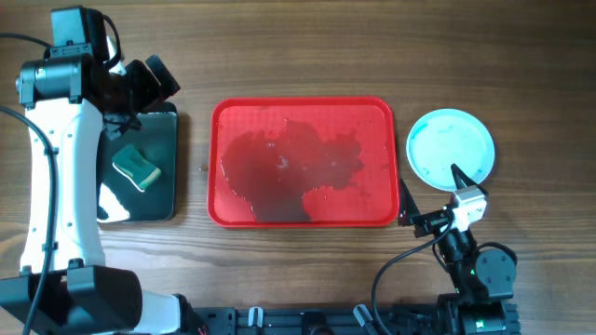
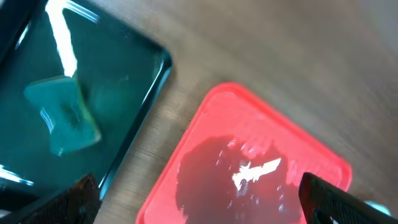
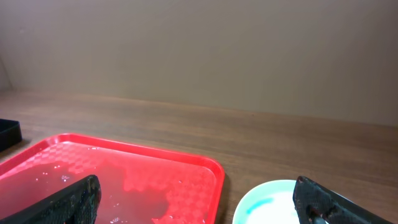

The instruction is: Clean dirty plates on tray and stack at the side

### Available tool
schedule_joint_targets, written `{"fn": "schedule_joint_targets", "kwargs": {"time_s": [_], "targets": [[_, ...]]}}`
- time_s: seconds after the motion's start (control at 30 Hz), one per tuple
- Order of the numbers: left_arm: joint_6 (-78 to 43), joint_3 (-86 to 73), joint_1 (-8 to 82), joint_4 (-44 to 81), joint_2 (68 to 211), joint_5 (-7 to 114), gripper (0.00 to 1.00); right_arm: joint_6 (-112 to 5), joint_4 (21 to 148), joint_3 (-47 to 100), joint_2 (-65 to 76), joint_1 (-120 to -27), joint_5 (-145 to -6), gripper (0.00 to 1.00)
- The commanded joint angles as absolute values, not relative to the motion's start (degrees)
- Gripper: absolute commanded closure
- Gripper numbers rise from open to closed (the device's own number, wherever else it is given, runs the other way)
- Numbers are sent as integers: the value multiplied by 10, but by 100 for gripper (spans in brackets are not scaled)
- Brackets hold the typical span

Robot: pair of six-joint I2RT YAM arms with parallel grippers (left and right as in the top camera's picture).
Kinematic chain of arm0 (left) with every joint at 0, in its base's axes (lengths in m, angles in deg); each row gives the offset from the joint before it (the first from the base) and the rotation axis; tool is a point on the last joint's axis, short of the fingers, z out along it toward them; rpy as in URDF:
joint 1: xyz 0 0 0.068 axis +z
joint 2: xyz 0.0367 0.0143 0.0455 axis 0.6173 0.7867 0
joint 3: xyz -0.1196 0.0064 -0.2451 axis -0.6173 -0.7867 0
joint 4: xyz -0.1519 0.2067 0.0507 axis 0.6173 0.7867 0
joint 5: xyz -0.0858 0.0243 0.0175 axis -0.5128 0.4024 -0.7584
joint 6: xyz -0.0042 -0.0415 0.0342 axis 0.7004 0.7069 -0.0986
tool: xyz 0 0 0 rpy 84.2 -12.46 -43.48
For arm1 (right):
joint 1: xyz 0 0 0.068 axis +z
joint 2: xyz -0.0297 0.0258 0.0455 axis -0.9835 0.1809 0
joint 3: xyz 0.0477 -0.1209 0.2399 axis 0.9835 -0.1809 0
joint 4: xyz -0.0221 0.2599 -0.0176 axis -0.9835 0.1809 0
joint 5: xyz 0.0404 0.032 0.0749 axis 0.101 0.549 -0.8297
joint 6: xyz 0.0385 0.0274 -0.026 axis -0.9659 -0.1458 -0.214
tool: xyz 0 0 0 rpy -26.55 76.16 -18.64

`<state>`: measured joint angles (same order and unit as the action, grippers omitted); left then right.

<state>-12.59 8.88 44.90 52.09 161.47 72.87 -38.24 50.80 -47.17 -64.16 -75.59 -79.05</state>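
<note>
The red tray lies mid-table with a wet puddle and no plates on it; it also shows in the left wrist view and the right wrist view. A pale cyan plate sits on the table to the tray's right, with a faint teal streak in the right wrist view. I cannot tell whether other plates lie under it. My right gripper is open and empty, just in front of the plate and the tray's right corner. My left gripper is open and empty, above the gap between the two trays.
A smaller black tray lies left of the red tray and holds a green sponge. The left arm stands along the table's left side. Bare wood shows behind the trays.
</note>
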Motion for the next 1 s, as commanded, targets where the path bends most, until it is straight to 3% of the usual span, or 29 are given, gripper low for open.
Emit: {"fn": "schedule_joint_targets", "kwargs": {"time_s": [0.0, 0.17, 0.43, 0.57, 0.97], "targets": [[-152, 39, 419, 417, 1566, 744, 0, -383, 507, -473, -647, -753, -802, 0], [-202, -238, 373, 112, 1357, 780, 0, -383, 507, -473, -647, -753, -802, 0], [-205, -734, 395, -143, 868, 793, 0, -383, 507, -473, -647, -753, -802, 0], [-205, -810, 395, -147, 774, 795, 0, -383, 507, -473, -647, -753, -802, 0], [-235, -861, 390, -111, 688, 824, 0, -383, 507, -473, -647, -753, -802, 0]]}}
